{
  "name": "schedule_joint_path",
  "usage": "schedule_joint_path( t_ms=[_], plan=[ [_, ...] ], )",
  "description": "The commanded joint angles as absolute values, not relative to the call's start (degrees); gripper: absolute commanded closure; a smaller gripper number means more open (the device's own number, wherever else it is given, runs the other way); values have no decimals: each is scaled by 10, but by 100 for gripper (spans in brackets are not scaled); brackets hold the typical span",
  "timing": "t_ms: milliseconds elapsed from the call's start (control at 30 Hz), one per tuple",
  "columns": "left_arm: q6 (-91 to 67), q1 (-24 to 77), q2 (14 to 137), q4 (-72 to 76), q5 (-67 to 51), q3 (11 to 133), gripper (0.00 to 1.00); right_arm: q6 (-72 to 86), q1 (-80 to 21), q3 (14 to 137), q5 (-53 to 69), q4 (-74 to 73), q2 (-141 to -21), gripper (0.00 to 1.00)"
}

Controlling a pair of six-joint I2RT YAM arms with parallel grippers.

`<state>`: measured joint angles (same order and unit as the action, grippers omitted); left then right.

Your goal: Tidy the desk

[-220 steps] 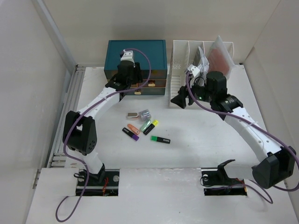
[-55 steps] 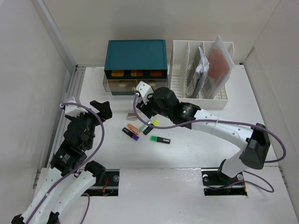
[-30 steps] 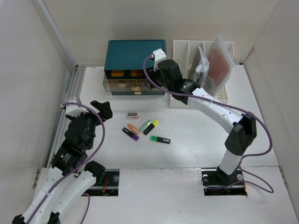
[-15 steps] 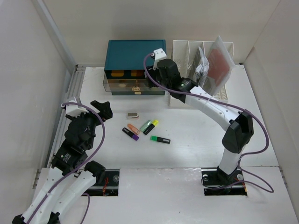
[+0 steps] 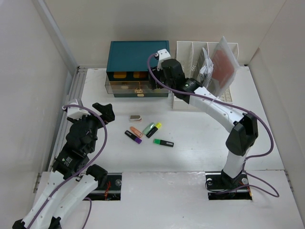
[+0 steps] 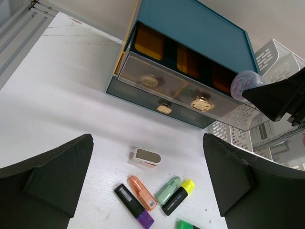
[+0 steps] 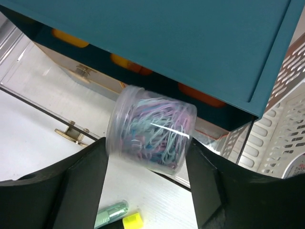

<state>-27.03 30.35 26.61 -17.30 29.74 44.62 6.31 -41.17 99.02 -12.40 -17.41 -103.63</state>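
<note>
Desk, large flat white matte tabletop [image 5: 205,129], spans the enclosure floor under both your arms. A teal drawer cabinet [image 5: 138,55] sits at its far edge. Your right gripper [image 7: 145,143] is pinching a clear plastic jar of pastel paper clips [image 7: 152,129], tilted, over the right end of the cabinet's pulled-out clear drawer [image 6: 157,83]. Left gripper [image 6: 147,138] is spread wide with nothing between the fingers, over the desk's left part. Loose highlighters [image 5: 145,131] lie mid-desk.

Nothing written can be read anywhere: no text, brand, number or sign. The black highlighter [image 6: 133,206], lying on the bench [image 6: 62,119] in front of the teal drawer cabinet [image 6: 190,28], bears a pale label patch whose print is too small to make out.
</note>
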Motion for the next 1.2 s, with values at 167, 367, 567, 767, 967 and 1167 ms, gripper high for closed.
schedule_joint_path(
  t_ms=[167, 367, 567, 767, 967, 1167],
  plan=[
    [-263, 301, 264, -146, 293, 446, 0, 68, -409, 1021, -107, -168, -1032, 24],
    [-263, 301, 264, -146, 293, 446, 0, 44, -409, 1003, -107, -146, -997, 26],
    [-263, 301, 264, -146, 293, 446, 0, -84, -409, 961, 67, -128, -938, 78],
    [-263, 301, 258, -146, 293, 446, 0, -189, -398, 947, 212, -179, -949, 100],
    [-263, 301, 253, -146, 293, 440, 0, -223, -398, 984, 217, -243, -1019, 100],
    [-263, 301, 248, -146, 293, 440, 0, -223, -398, 1015, 136, -243, -1060, 100]
  ],
)
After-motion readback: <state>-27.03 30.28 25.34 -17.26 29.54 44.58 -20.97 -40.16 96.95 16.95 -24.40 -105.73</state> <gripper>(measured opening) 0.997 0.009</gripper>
